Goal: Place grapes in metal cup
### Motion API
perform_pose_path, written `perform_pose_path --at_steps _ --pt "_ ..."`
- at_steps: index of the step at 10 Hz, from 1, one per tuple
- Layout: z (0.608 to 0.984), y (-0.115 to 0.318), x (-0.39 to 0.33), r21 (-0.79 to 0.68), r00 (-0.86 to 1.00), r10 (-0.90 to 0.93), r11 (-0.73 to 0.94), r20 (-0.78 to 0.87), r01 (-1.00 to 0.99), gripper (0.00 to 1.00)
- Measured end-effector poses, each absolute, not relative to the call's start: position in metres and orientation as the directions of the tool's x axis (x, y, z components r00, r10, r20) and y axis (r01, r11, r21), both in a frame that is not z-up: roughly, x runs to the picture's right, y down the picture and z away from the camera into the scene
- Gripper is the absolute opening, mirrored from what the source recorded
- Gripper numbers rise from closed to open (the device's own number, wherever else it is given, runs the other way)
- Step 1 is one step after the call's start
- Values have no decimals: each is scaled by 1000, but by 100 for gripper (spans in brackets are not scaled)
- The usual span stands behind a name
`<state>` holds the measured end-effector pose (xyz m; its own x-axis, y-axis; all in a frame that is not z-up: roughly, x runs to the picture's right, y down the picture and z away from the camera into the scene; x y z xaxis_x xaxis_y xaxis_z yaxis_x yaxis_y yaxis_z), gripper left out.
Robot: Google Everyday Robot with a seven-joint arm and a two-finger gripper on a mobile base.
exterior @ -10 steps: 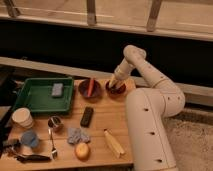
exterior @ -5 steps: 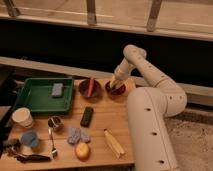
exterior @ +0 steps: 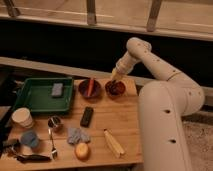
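Observation:
The grapes (exterior: pixel 116 88) show as a dark purple-red clump in the right-hand dark red bowl (exterior: pixel 123 90) at the back of the wooden table. My gripper (exterior: pixel 114 77) hangs at the end of the white arm, well above the far left edge of that bowl. The metal cup (exterior: pixel 55 122) is small and shiny. It stands upright near the table's left front, well away from the gripper.
A second dark red bowl (exterior: pixel 90 88) holds a utensil. A green tray (exterior: pixel 35 97) with a grey sponge (exterior: pixel 57 89) lies at left. There is also a black bar (exterior: pixel 87 116), white cup (exterior: pixel 22 117), light blue cup (exterior: pixel 30 138), fork (exterior: pixel 52 144), grey cloth (exterior: pixel 77 135), yellow-orange fruit (exterior: pixel 81 150) and banana (exterior: pixel 114 143).

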<state>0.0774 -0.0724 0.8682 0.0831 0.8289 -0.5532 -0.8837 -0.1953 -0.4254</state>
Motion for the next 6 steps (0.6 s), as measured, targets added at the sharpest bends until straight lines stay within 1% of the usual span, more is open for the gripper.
perform_pose_path --at_steps 2,3,6 --pt "839 -88 74 -451 98 857 -166 -505 -877 0" --pt "815 -95 67 -477 127 873 -131 -471 -869 0" --pt "774 -89 32 -550 225 880 -49 -419 -834 0"
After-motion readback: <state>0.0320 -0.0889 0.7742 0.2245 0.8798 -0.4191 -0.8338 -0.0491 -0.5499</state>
